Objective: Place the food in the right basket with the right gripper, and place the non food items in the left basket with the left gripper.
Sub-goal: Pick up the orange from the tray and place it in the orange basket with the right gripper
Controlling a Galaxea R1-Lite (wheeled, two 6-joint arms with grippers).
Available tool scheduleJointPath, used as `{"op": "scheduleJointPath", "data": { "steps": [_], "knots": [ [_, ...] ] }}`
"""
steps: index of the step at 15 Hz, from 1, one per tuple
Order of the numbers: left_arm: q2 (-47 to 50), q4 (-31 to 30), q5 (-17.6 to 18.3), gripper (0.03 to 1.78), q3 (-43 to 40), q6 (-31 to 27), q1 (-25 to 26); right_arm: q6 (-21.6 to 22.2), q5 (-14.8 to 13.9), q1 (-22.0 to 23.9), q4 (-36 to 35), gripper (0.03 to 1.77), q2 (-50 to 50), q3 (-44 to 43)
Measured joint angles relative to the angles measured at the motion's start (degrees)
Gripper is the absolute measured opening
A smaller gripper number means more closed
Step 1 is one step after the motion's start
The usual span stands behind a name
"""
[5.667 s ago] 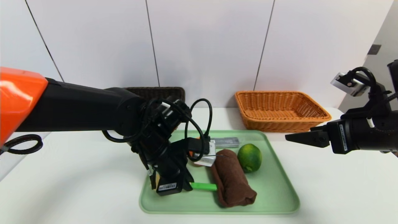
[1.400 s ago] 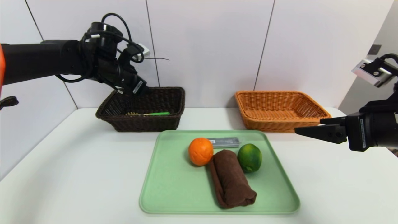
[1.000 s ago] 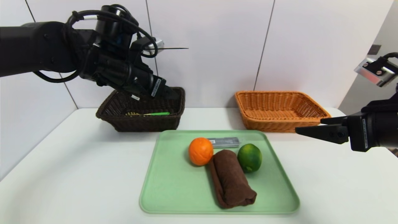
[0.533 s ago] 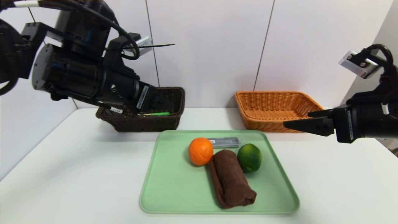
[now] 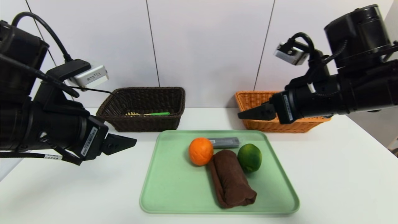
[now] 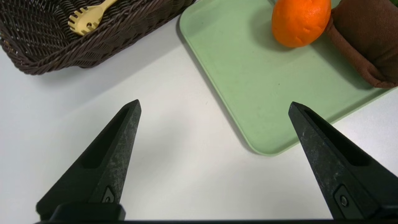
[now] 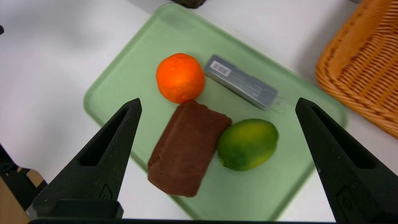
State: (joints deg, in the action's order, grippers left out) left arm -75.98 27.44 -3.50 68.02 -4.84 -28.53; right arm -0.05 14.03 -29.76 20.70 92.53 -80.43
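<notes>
Both pincers [image 6: 214, 104] [image 7: 219, 101] wide open

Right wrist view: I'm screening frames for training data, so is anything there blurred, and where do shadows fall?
Right wrist view: basket and orange look fairly crisp, box print too small to read; soft shadow beside the basket.

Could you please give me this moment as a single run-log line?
left gripper: open, beside tray | right gripper: open, above tray | on tray: orange, cloth, gray box, green fruit
</notes>
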Motion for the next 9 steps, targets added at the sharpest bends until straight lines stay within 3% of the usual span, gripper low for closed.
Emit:
{"op": "scheduleJointPath", "data": {
  "steps": [5, 9],
  "knots": [
    [3.35, 1.46, -0.68, 1.69, -1.35, 0.02, 0.24, -0.30, -0.30, -6.95, 5.90, 1.71, 9.31, -10.56],
    [3.79, 1.50, -0.68, 1.69, -1.52, 0.05, 0.24, -2.07, -3.17, -10.79, 10.47, 1.71, 15.76, -17.55]
  ]
}}
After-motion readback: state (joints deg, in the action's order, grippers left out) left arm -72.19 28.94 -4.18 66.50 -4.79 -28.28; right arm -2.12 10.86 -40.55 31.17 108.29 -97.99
